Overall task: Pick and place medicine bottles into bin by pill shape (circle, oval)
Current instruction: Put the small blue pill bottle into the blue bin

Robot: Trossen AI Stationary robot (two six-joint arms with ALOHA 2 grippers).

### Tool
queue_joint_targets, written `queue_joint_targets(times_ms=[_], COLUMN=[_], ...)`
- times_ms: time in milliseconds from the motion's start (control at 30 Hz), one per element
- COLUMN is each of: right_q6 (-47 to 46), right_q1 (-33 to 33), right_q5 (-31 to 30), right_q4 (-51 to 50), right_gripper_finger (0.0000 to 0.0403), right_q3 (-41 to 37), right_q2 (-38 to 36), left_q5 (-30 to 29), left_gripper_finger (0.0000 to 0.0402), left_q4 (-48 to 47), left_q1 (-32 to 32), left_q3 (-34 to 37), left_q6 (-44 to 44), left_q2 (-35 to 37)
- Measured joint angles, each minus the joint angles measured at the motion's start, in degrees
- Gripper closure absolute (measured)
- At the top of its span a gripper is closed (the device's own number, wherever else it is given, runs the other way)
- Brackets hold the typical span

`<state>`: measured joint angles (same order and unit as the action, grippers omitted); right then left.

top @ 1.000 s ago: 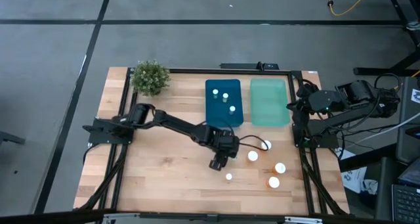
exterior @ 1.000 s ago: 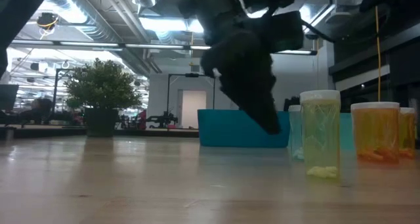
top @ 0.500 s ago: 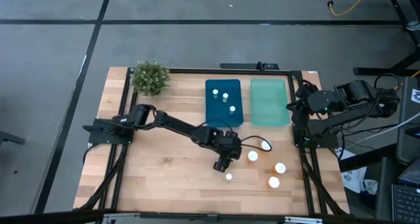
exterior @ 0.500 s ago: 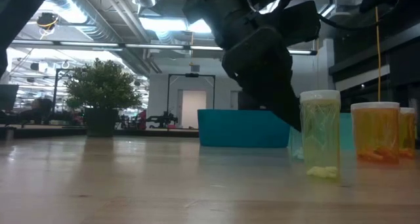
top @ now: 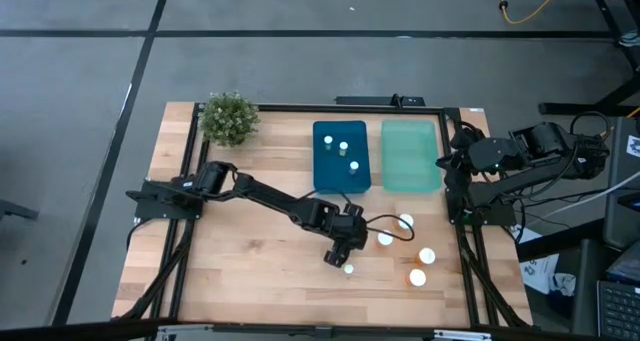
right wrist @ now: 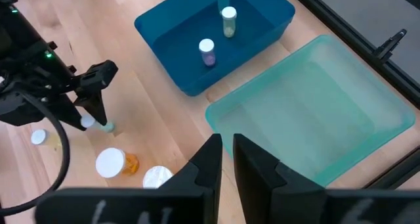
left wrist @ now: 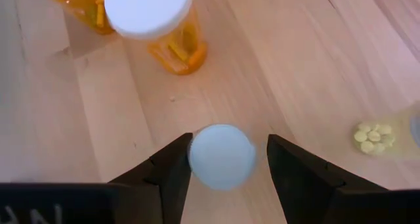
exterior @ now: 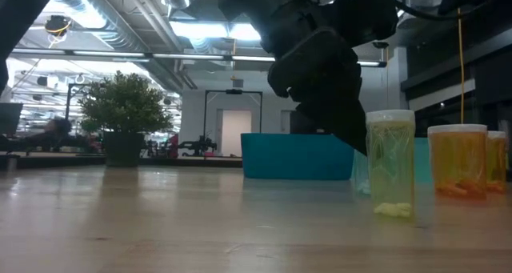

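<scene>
A wooden tabletop (top: 240,271) is seen from straight above, with two dark robot arms. The left tool (top: 343,257) reaches out toward the tabletop's five o'clock area and hangs directly over a small medicine bottle (top: 348,269). Its wrist camera shows the two fingers (left wrist: 172,171) spread wide, one on each side of the bottle's white cap (left wrist: 222,156), not yet touching it. This straddling pose suggests the tool is lined up to drop and pinch the bottle.

The small bottle stands upright. From table height its body (exterior: 390,165) looks pale blue-green, behind a yellow-green bottle with a few pills lying at the bottom. Their shape is too small to tell.

At three o'clock from it stand more white-capped bottles, among them a larger orange-amber bottle (top: 417,277) holding orange pills.

At twelve o'clock sit two trays side by side: a dark blue bin (top: 323,176) holding three small bottles, and a pale green bin (top: 410,156) with nothing visible in it. A potted plant (top: 229,117) stands at the tabletop's eleven o'clock corner.

The right tool (right wrist: 226,152) waits folded back at the tabletop's two o'clock edge, its fingers nearly pressed together, holding nothing.
</scene>
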<state>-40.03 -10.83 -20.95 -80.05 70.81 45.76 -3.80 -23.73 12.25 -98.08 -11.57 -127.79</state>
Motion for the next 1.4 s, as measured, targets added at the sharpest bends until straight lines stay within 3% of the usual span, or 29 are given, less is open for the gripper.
queue_joint_targets(times_ms=[367,633,867,1000,1200,1400], right_q6=[-0.2,-0.2,-0.1,0.0,0.0,0.0], right_q1=[0.0,0.0,0.0,0.0,0.0,0.0], right_q5=[0.0,0.0,-1.5,-1.5,-1.5,-2.0], right_q4=[0.0,0.0,0.0,0.0,0.0,0.0], right_gripper_finger=[0.0360,0.0360,0.0360,0.0360,0.0360,0.0360], right_q3=[0.0,0.0,0.0,0.0,0.0,0.0], right_q2=[0.0,0.0,0.1,0.3,0.3,0.3], left_q5=[-0.6,-6.7,-9.0,-8.5,5.1,10.2], left_gripper_finger=[0.0282,0.0310,0.0310,0.0310,0.0305,0.0305], left_q4=[-0.3,-6.4,-14.4,-20.3,-22.1,-17.4], left_q1=[-0.5,-1.5,-6.8,-13.6,-25.6,-31.5], left_q3=[0.0,0.0,-0.1,-0.1,-0.1,2.9], left_q6=[-1.1,-5.6,-7.9,-10.3,-9.8,-10.0], left_q2=[0.3,6.6,15.9,20.6,22.4,19.5])
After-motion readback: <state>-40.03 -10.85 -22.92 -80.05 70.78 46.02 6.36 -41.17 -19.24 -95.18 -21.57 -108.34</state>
